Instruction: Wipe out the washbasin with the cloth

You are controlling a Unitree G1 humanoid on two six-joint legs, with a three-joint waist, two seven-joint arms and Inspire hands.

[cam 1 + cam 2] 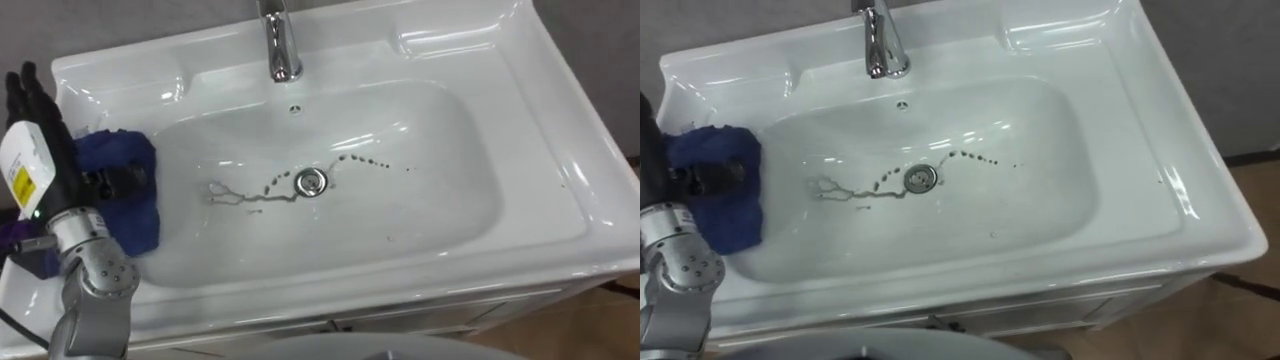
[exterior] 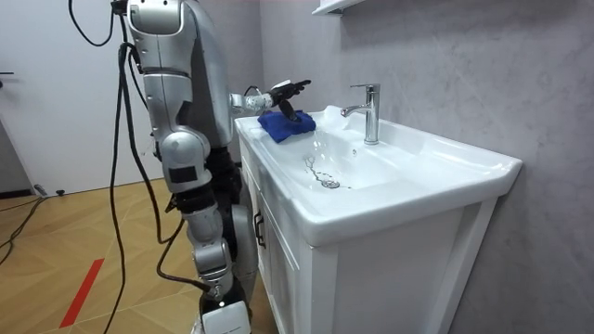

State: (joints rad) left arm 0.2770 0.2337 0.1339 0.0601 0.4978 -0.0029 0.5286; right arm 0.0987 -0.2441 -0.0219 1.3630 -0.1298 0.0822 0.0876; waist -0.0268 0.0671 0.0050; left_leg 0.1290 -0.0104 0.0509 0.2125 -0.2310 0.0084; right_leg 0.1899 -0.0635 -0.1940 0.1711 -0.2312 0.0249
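Barely begun: dark grime trails unwiped beside the drain of the white basin, blue cloth bunched at its left edge under the left hand, fingers straight, not gripping.

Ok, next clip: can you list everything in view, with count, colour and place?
basin: one, white, on the cabinet
faucet: one, chrome, back centre of the rim
drain: one, metal, middle of the bowl
dirt streaks: several, dark, on both sides of the drain
cloth: one, blue, left slope of the bowl
cabinet: one, white, under the basin
floor: wooden, with a red strip
left hand: fingers straight, on the cloth
right hand: low at the robot's side
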